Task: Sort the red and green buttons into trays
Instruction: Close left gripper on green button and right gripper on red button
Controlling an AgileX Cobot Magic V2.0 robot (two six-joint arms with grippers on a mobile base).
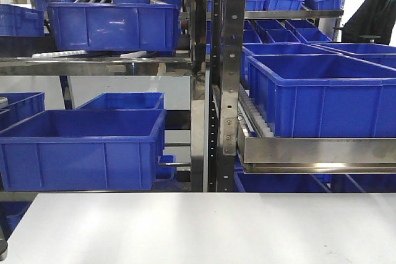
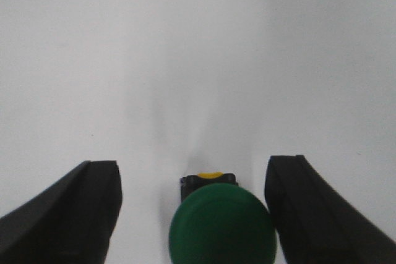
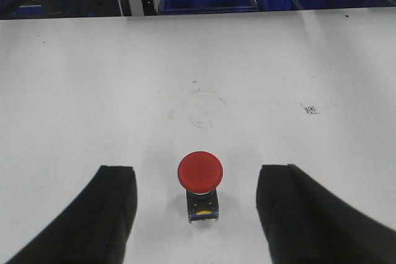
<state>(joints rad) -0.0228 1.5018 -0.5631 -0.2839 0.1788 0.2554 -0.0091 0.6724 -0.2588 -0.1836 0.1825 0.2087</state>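
Green button [image 2: 223, 224]: I see it on the white table [image 2: 198, 60] between my left gripper [image 2: 195, 214] fingers, domed cap toward the camera, dark body with a yellow patch at its 12 o'clock.
Left gripper: spread wide, fingers at 9 and 3 o'clock of the cap, the right-hand one just beside it, neither clearly touching; holding nothing.
Red button [image 3: 200, 174]: on the table between my right gripper [image 3: 198, 214] fingers, cap tipped toward 12 o'clock, dark body with yellow mark at 6 o'clock.
Right gripper: spread wide, clear gaps on both sides of the cap; holding nothing.
Open room: bare tabletop runs from the red button toward 12 o'clock up to the far table edge; faint scuffs and a small printed mark lie on it.
Containers: in the front view, blue crates [image 1: 83, 146] sit on a metal rack [image 1: 207, 78] beyond the table's far edge; I cannot tell their contents.
Trays: I cannot see them in any view.
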